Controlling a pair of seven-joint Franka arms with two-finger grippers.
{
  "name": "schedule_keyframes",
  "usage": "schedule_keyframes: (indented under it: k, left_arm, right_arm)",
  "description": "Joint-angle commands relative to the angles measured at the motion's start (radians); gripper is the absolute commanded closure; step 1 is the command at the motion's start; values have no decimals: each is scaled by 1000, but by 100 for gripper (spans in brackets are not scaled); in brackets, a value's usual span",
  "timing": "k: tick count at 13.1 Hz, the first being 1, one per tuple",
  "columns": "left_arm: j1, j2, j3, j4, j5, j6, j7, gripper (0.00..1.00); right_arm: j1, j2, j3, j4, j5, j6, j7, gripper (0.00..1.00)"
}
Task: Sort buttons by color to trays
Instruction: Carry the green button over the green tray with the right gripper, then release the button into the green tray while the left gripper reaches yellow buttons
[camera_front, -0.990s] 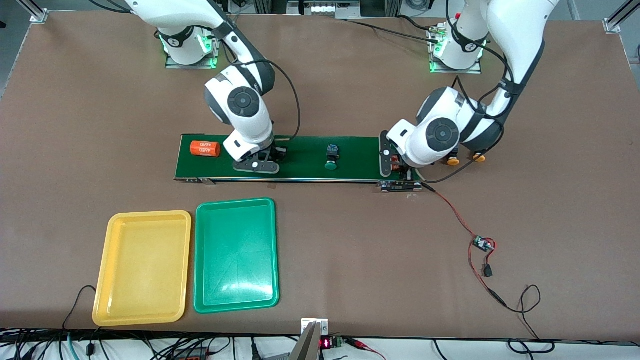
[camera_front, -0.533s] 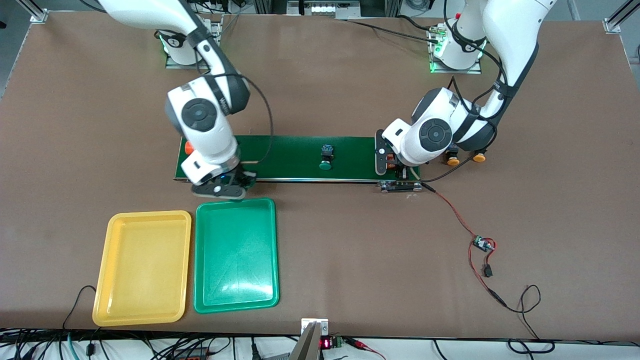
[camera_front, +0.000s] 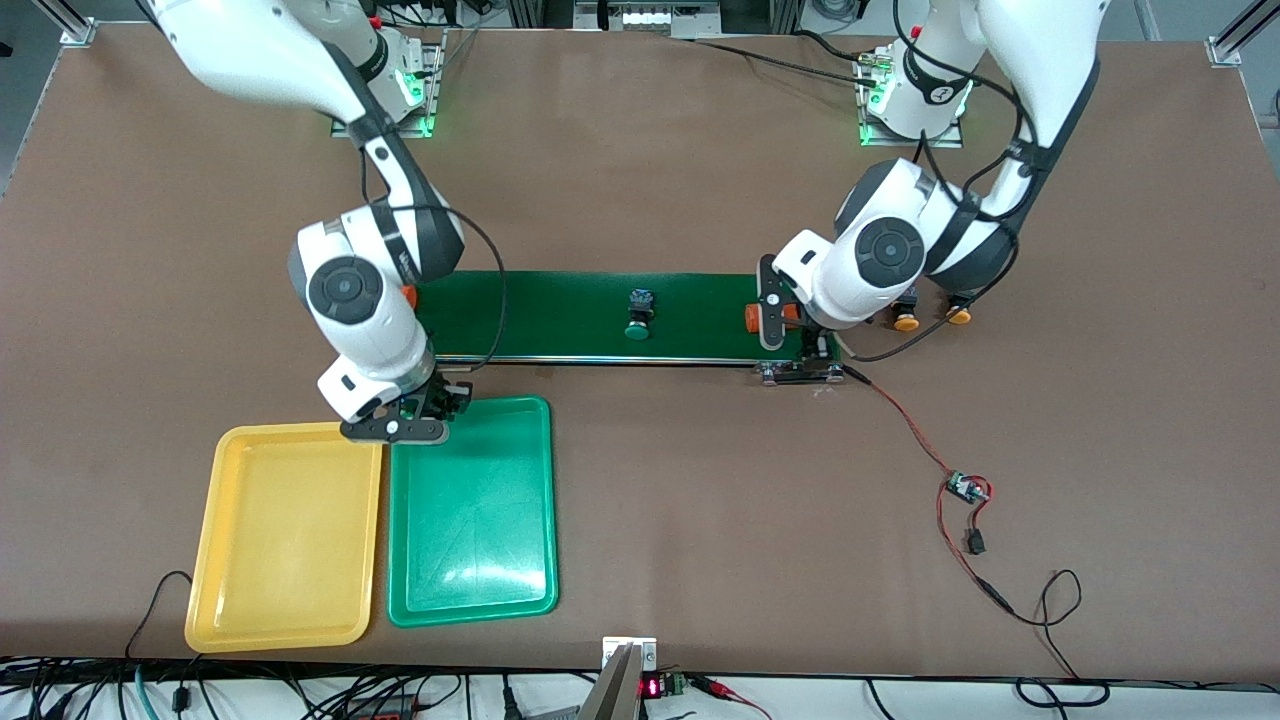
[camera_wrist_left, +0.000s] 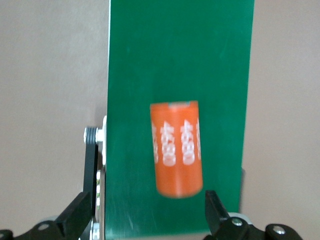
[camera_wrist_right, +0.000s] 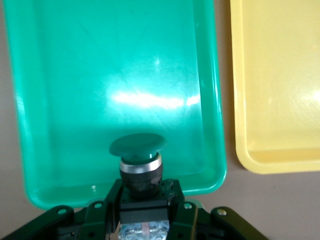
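right tool (camera_front: 425, 405) carried green button (camera_wrist_right: 138, 150) over green tray (camera_front: 470, 560)

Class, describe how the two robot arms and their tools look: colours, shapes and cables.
Both arms have glossy white rounded shells with dark grey joints and round caps. A black cable loops along each arm. The right tool and left tool are black, with two fingers. Green lights glow at both bases.

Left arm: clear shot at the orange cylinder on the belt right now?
Probably yes. The left end effector hangs open right over the orange cylinder, which lies on the green belt with a finger on either side and nothing in between. The right end effector is off over the green tray.
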Motion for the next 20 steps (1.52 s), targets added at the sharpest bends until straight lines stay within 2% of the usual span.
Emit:
schedule_keyframes:
  k: [1, 4, 7, 9, 10, 13, 14, 17, 18, 20]
  left_arm:
    - [49, -65, 11, 4, -22, -86, -43, 0]
    - [50, -148, 98, 7, -18, -204, -188, 0]
    - [43, -176, 218, 7, -19, -269, -369, 0]
    - [36, -176, 270, 7, -22, -296, -525, 0]
    - [35, -178, 284, 7, -22, -312, -619, 0]
    - [33, -172, 300, -4, -22, -332, -916, 0]
    - [32, -162, 300, -14, -22, -341, -998, 0]
    - [18, -89, 301, -34, -22, -347, -1023, 0]
    - [16, -72, 300, -66, -22, -340, -1023, 0]
    - [6, -76, 301, -160, -22, -231, -1031, 0]
  right_arm:
    - [-25, 85, 8, 42, 1, 31, -76, 84]
    - [-25, 136, 7, 53, -2, 103, -84, 84]
    - [-25, 150, -4, 76, -1, 106, -114, 84]
    - [-34, 150, -6, 84, 1, 111, -137, 83]
    - [-36, 151, -6, 85, 1, 119, -137, 79]
    - [-36, 165, -6, 84, 4, 131, -137, 43]
    - [-36, 165, -6, 84, 4, 139, -137, 37]
    - [-36, 169, -6, 82, 5, 143, -137, 32]
    - [-36, 169, -6, 82, 5, 143, -137, 29]
    - [-31, 162, -6, 79, 7, 142, -134, 20]
